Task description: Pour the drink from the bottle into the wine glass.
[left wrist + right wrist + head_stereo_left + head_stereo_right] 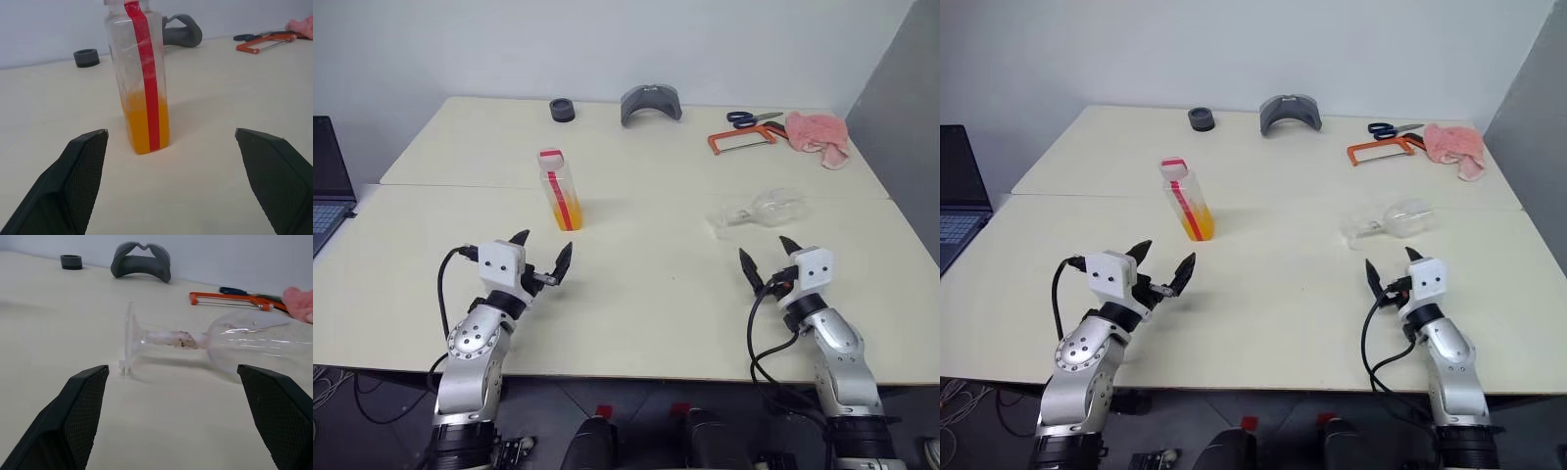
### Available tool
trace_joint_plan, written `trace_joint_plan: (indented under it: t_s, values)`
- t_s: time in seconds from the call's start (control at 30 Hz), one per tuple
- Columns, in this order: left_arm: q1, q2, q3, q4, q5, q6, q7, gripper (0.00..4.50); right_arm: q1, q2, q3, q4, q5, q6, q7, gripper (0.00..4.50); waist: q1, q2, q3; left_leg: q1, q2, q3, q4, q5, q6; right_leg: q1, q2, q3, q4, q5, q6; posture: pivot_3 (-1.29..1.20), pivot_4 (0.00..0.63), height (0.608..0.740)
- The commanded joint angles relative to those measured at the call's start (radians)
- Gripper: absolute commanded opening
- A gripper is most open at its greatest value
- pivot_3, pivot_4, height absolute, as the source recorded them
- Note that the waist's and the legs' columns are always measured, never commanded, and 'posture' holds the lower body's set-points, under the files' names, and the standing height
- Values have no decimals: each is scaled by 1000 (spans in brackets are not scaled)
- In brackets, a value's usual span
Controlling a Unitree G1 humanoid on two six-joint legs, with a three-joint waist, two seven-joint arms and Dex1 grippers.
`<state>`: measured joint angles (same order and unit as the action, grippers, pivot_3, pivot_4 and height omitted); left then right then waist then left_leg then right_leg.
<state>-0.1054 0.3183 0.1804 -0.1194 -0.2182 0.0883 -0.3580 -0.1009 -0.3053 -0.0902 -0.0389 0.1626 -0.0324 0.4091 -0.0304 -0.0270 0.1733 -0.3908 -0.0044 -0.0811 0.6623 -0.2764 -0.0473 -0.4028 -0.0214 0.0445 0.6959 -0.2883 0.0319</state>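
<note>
The bottle [561, 189] stands upright on the cream table, clear with a red stripe and a pink-red cap; the orange drink [145, 125] fills its lower part. My left gripper [540, 257] is open a short way in front of the bottle, nothing between its black fingers. The wine glass [761, 210] lies on its side on the right half of the table, foot [128, 340] toward the middle, bowl [261, 345] toward the right. Just short of the glass, my right gripper [768, 257] is open and empty.
At the back of the table [656, 284] lie a black ring [562, 110], a grey curved piece [651, 103], blue-handled scissors [752, 118], an orange hacksaw [741, 142] and a pink cloth [819, 136]. A laptop [327, 186] sits off the left edge.
</note>
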Motion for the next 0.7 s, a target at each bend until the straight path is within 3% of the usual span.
trace_joint_plan:
  t_s: [0.03, 0.3, 0.7]
  values:
    - [-28, -17, -13, -40, -8, 33, 23, 4468, -1, -48, 36, -125, 70, 53, 113, 4500, 0, 0, 0, 0, 0, 0, 0, 0, 0, 0, 0, 0, 0, 0, 0, 0, 150, 740]
    - [-134, -49, -13, -23, 16, 128, 127, 4468, -64, -146, 104, -329, 220, 296, 253, 4500, 0, 0, 0, 0, 0, -2, 0, 0, 0, 0, 0, -1, 0, 0, 0, 0, 150, 740]
    - [-285, -63, -8, 30, 54, 245, 253, 4468, -163, -189, 126, -405, 265, 477, 262, 4500, 1, 0, 0, -1, -1, -2, 1, 0, 0, 0, 0, -1, -1, 0, 0, 0, 150, 740]
